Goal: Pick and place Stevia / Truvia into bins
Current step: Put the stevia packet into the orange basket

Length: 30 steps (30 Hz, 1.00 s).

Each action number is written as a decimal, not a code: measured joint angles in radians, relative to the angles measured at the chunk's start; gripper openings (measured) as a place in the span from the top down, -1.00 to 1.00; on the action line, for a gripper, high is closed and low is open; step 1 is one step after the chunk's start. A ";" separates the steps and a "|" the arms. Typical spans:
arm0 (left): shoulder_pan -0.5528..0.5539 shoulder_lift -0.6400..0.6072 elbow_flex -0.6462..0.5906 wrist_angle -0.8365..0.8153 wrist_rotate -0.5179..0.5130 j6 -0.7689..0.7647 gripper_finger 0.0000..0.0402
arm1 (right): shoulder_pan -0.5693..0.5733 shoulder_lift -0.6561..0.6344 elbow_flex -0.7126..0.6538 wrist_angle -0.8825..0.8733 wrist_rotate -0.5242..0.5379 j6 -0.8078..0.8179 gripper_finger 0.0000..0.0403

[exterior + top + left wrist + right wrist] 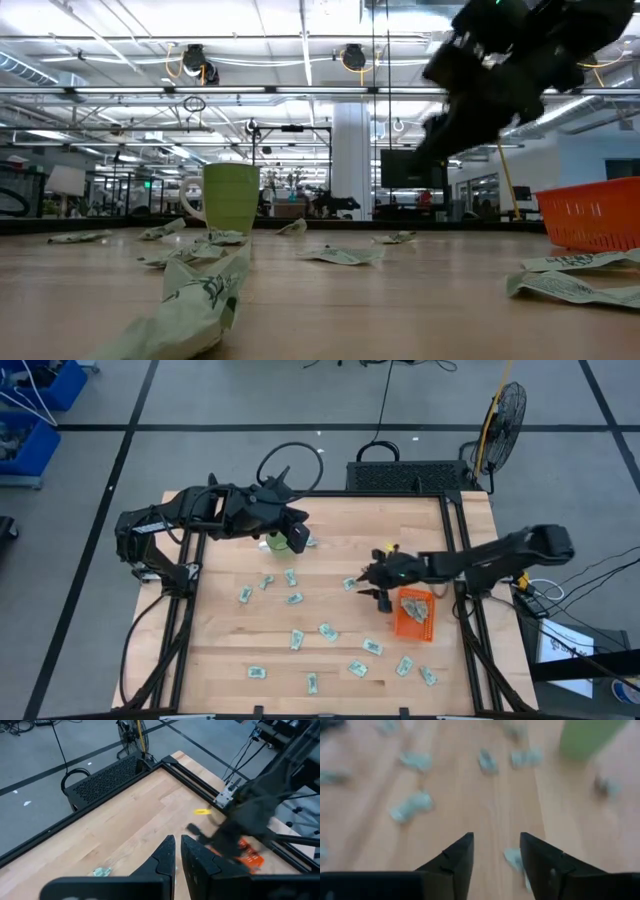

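Note:
Several pale green and white packets (327, 630) lie flat and scattered over the wooden table, some close to the low camera (200, 295). The orange bin (413, 622) (590, 215) stands near the table's right edge with a few packets inside. My right gripper (370, 582) (496, 847) hovers open just left of the bin, above the table. One packet (512, 857) lies beside its finger, and another (350, 583) lies just to its left. My left gripper (298, 540) (177, 852) is shut and empty, by the green cup (272, 542).
The round green cup (231, 196) stands on the far left part of the table. A small yellow object (388, 546) (201, 811) sits on top of my right gripper. A black perforated box (405, 475) sits beyond the far edge. Bare wood (230, 650) shows between the packets.

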 joint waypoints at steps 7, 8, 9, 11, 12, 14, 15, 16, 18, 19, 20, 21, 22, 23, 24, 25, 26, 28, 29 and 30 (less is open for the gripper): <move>0.000 0.000 0.000 0.000 0.000 0.001 0.81 | -0.048 0.210 0.000 0.102 -0.038 -0.145 0.02; 0.000 0.000 0.000 0.000 0.000 0.005 0.81 | -0.049 0.233 0.000 0.140 -0.039 -0.149 0.01; 0.000 0.000 0.000 0.000 -0.001 0.008 0.81 | -0.049 0.256 0.001 0.172 -0.039 -0.149 0.01; 0.000 0.000 0.000 0.000 -0.001 0.011 0.81 | -0.053 0.302 0.001 0.220 -0.036 -0.144 0.01; 0.000 0.000 0.000 0.000 -0.001 0.010 0.81 | -0.056 0.324 0.000 0.241 -0.036 -0.142 0.01; 0.000 0.000 0.000 0.000 -0.001 0.008 0.81 | -0.065 0.369 0.001 0.291 -0.036 -0.134 0.01; 0.000 0.000 0.000 0.000 -0.001 0.008 0.81 | -0.071 0.391 0.001 0.306 -0.039 -0.120 0.01; 0.000 0.000 0.000 -0.001 -0.001 0.008 0.81 | -0.077 0.412 0.001 0.318 -0.041 -0.103 0.01; 0.000 0.000 0.000 -0.001 -0.001 0.007 0.81 | -0.090 0.452 0.003 0.337 -0.035 -0.068 0.03; 0.000 0.000 0.000 -0.002 -0.001 0.008 0.81 | -0.095 0.470 0.005 0.340 -0.036 -0.055 0.04; 0.000 0.000 0.000 -0.002 0.000 0.011 0.81 | -0.099 0.483 0.005 0.345 -0.036 -0.045 0.07; 0.000 0.000 0.000 -0.002 -0.001 0.017 0.81 | -0.101 0.493 0.005 0.346 -0.037 -0.033 0.10; 0.000 0.000 0.000 -0.003 -0.001 0.026 0.81 | -0.102 0.500 0.005 0.341 -0.035 -0.028 0.15; 0.000 0.000 0.000 -0.003 -0.001 0.033 0.81 | -0.102 0.503 0.004 0.333 -0.035 -0.026 0.21; 0.000 0.000 0.000 -0.003 0.000 0.035 0.81 | -0.102 0.503 0.003 0.327 -0.034 -0.026 0.28; 0.000 0.000 0.000 -0.003 -0.001 0.037 0.81 | -0.100 0.498 0.003 0.326 -0.030 -0.026 0.36; 0.000 0.000 0.000 -0.003 -0.001 0.037 0.81 | -0.100 0.493 0.003 0.326 -0.027 -0.025 0.45; 0.000 0.000 0.000 -0.004 -0.001 0.038 0.81 | -0.100 0.477 0.003 0.325 -0.026 -0.012 0.65; 0.000 0.000 0.000 -0.004 -0.001 0.038 0.81 | -0.100 0.468 0.003 0.325 -0.025 -0.002 0.75; 0.000 0.000 0.000 -0.004 -0.001 0.039 0.81 | -0.100 0.457 0.003 0.328 -0.026 0.010 0.85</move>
